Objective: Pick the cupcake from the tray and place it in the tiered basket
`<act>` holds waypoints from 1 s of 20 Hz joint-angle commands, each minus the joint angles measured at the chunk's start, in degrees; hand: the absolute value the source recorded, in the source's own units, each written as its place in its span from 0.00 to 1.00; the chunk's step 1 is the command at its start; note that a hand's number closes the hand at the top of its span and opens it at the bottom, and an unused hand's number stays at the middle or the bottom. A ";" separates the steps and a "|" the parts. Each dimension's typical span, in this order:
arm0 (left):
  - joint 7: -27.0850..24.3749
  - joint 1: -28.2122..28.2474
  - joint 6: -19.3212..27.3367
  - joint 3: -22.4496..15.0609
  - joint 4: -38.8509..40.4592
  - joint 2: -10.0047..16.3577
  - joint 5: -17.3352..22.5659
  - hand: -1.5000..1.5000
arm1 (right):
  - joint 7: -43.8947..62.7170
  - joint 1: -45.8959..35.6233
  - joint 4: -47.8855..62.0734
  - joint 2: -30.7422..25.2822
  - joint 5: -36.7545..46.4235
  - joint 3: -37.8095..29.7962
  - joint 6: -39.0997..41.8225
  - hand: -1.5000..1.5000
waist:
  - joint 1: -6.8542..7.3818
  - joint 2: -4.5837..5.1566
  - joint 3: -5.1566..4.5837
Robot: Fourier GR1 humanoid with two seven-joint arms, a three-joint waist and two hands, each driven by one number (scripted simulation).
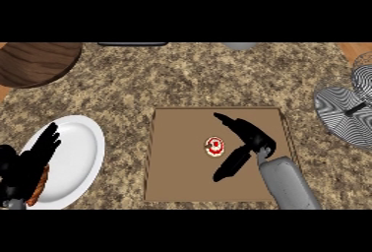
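Head view, looking steeply down: a flat, square brown tray [181, 172] lies in the middle of a speckled brown stone counter [181, 78]. The small round cupcake with a white rim and red top [214, 146] stands on the tray's floor, about at the tray's centre.

The black right hand [251, 140] hovers over the right half of the tray, on a grey forearm [287, 182] that comes in across the tray's lower right corner. Its fingers and thumb are spread wide. One reaches toward the tray's upper edge and another toward its lower edge, so the cupcake sits in the gap between them, just left of the palm. A thin strip of tray seems to show between cupcake and hand, though from this angle contact cannot be ruled out. Nothing is pinched.

Well left of the tray, a round white plate [80, 147] lies on the counter. The black left hand [36, 155] shows over the plate's left side, fingers straight and pointing up. A reddish-brown piece of food [38, 186] lies at the plate's lower left edge.

Right of the tray, apart from it, stands the black-and-white striped tiered basket [345, 118]. A dark wooden bowl [36, 61] sits far up and left of the tray.
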 commanded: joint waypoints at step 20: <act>-4.06 0.48 -3.29 3.20 4.83 -1.65 -2.99 0.50 | -3.14 2.00 -6.68 1.59 3.66 0.46 -11.61 1.00 | 0.04 0.60 0.29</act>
